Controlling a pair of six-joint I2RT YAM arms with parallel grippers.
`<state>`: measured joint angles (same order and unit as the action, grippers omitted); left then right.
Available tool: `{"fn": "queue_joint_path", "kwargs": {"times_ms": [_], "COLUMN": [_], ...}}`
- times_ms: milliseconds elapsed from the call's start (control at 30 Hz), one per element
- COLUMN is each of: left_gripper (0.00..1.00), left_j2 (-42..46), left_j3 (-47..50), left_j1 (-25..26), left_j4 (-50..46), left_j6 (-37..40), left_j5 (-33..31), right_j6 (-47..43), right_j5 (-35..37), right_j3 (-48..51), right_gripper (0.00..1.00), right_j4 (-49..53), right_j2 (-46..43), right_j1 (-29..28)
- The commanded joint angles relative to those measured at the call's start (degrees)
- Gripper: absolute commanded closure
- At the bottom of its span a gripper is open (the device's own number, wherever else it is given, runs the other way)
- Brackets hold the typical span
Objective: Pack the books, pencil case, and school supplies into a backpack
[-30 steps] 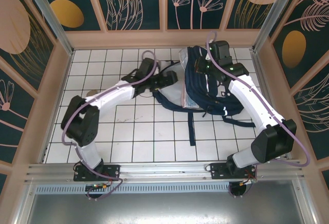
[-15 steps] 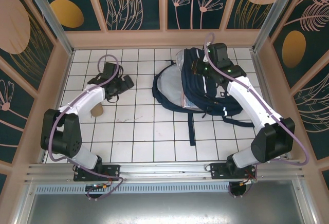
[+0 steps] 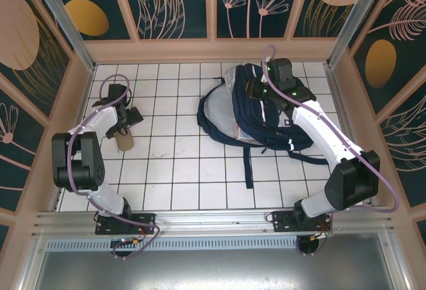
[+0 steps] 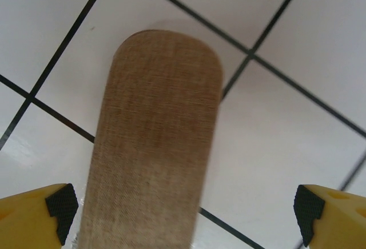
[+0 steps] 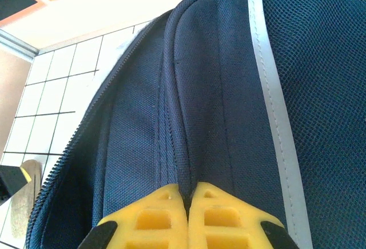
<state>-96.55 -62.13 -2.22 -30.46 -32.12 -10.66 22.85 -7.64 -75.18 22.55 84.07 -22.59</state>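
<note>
The navy backpack (image 3: pixel 273 114) lies at the back right, its main opening gaping left with pale lining (image 3: pixel 218 112) showing. My right gripper (image 3: pixel 256 90) is shut on a fold of the backpack's fabric (image 5: pixel 229 89) beside the zip; the right gripper's (image 5: pixel 187 193) yellow fingers press together on it. A brown fabric pencil case (image 3: pixel 124 141) lies on the tiles at the left. My left gripper (image 3: pixel 126 124) hovers right above it, open. In the left wrist view the pencil case (image 4: pixel 160 135) runs between the left gripper's (image 4: pixel 183 209) wide-apart pads, untouched. Books and school supplies are out of view.
A dark strap (image 3: pixel 247 165) trails from the backpack toward the front of the white tiled table (image 3: pixel 180 170). Wooden walls (image 3: pixel 76 104) close in the left, back and right. The left wall stands close beside my left arm.
My left arm has swung from the backpack's opening across to the far left and now hangs over the pencil case. The right gripper keeps its hold on the backpack.
</note>
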Motion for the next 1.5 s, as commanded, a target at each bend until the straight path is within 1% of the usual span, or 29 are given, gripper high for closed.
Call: {"fn": "queue_joint_path", "kwargs": {"times_ms": [0, 33, 133, 233, 367, 500, 600, 733, 767, 967, 1067, 1200, 1467], "left_gripper": [0.03, 0.04, 0.08, 0.13, 0.15, 0.20, 0.31, 0.39, 0.40, 0.37, 0.37, 0.38, 0.39], "left_j2": [-1.3, -3.2, -4.3, -4.8, -5.0, -4.4, -3.2, -2.0, 0.0, 3.8, 5.3, 4.9, -1.2], "left_j3": [1.1, 1.5, 2.2, 3.2, 4.7, 5.5, 5.8, 6.1, 6.1, 7.6, 7.2, 3.5, -7.9], "left_j1": [-1.6, -1.8, -2.3, -2.8, -3.3, -3.5, -3.5, -3.5, -3.5, -2.7, 0.5, 7.3, 22.5], "left_j4": [-1.0, -0.4, 0.7, 2.4, 4.2, 5.2, 5.3, 5.3, 5.6, 7.2, 8.5, 9.6, 11.2], "left_j6": [2.8, 3.0, 3.6, 4.2, 4.4, 4.5, 4.4, 4.2, 4.1, 0.4, -2.4, -6.5, -10.9], "left_j5": [-0.1, 0.5, 0.8, 2.2, 3.5, 4.7, 5.5, 7.4, 8.5, 15.9, 18.6, 20.6, 22.0], "right_j6": [0.2, 0.1, 0.1, 0.1, 0.4, 0.6, 0.8, 1.2, 1.1, 1.6, 1.8, 1.9, 1.8], "right_j5": [-0.9, -0.7, -0.4, -0.4, -0.4, -0.3, -0.3, -0.4, -0.4, -0.6, -0.9, -1.0, -0.5], "right_j3": [0.1, 0.1, 0.3, 0.4, 0.4, 0.4, 0.4, 0.4, 0.4, 0.1, 0.1, -0.3, -0.5], "right_gripper": [1.00, 1.00, 1.00, 1.00, 1.00, 1.00, 1.00, 1.00, 1.00, 1.00, 1.00, 1.00, 1.00], "right_j4": [-3.5, -3.3, -3.2, -3.2, -3.2, -3.1, -3.1, -3.1, -3.1, -2.9, -3.1, -2.9, -2.0], "right_j2": [-0.6, -0.5, -0.6, -0.6, -0.6, -0.4, -0.4, -0.4, -0.4, 0.0, 0.2, 0.3, -0.1], "right_j1": [-0.5, -0.4, -0.4, -0.3, -0.2, -0.2, -0.2, -0.2, -0.2, -0.2, -0.2, -0.3, -0.3]}}
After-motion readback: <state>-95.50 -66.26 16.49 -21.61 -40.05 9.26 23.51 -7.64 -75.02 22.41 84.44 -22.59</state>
